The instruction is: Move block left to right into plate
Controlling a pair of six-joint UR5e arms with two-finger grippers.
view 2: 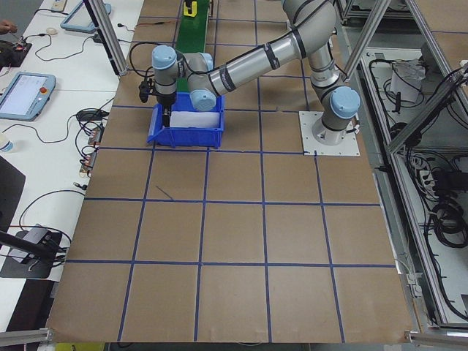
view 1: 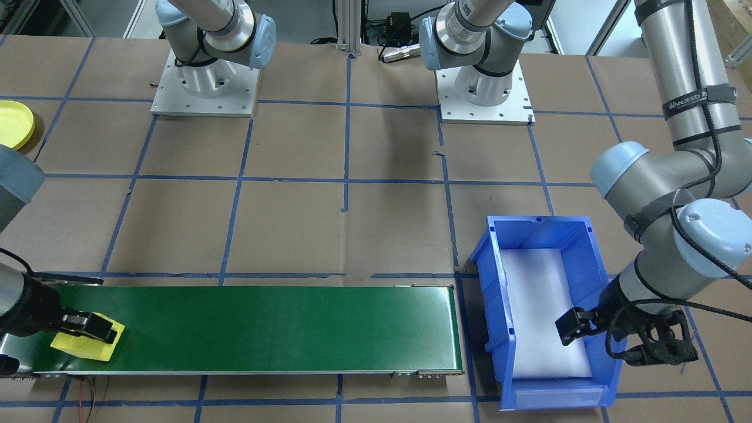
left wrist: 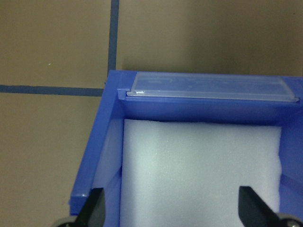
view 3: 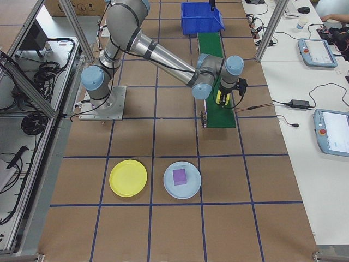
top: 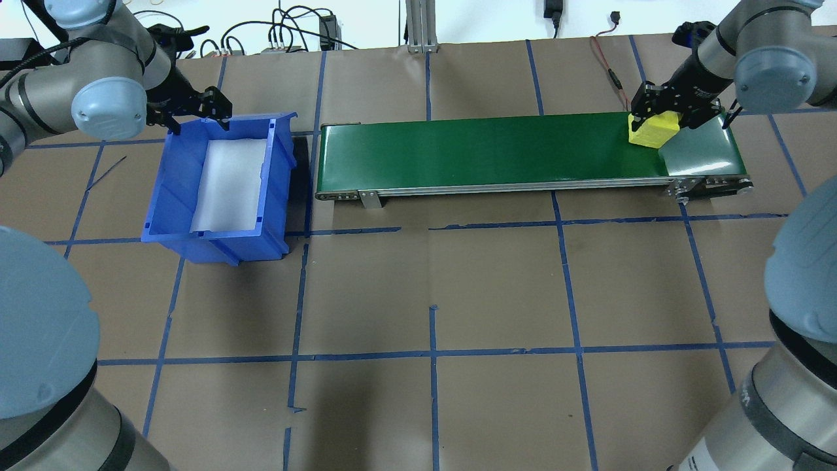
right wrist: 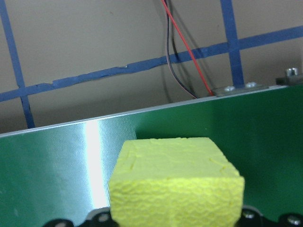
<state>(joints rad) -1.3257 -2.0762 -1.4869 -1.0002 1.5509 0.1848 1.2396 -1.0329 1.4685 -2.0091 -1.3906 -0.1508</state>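
Yellow foam fills the bottom of the right wrist view: the block (right wrist: 176,182) sits between the right gripper's (top: 667,119) fingers, which pinch it from two sides at the end of the green conveyor belt (top: 497,152) on the robot's right. Whether the block's underside touches the belt cannot be told. Beyond the gripper, past the belt's far edge, a red and a black wire (right wrist: 182,45) run over the brown paper of the table (top: 431,281), which is crossed by blue tape lines. The yellow plate (view 3: 128,178) lies well apart from this gripper, on the table off the belt's end and toward the robot's side; just beside it is a pale blue plate (view 3: 182,180) bearing a purple cube (view 3: 180,176). At the other end of the belt stands the blue bin (top: 219,186), lined with white foam (left wrist: 199,175). The left gripper (top: 189,112) hangs over the bin's far end wall, its fingers (left wrist: 93,210) spread wide and holding nothing; below it lie the foam and the bin's clear label strip (left wrist: 210,89). In the side views, tablets and cables rest on white benches next to the table.
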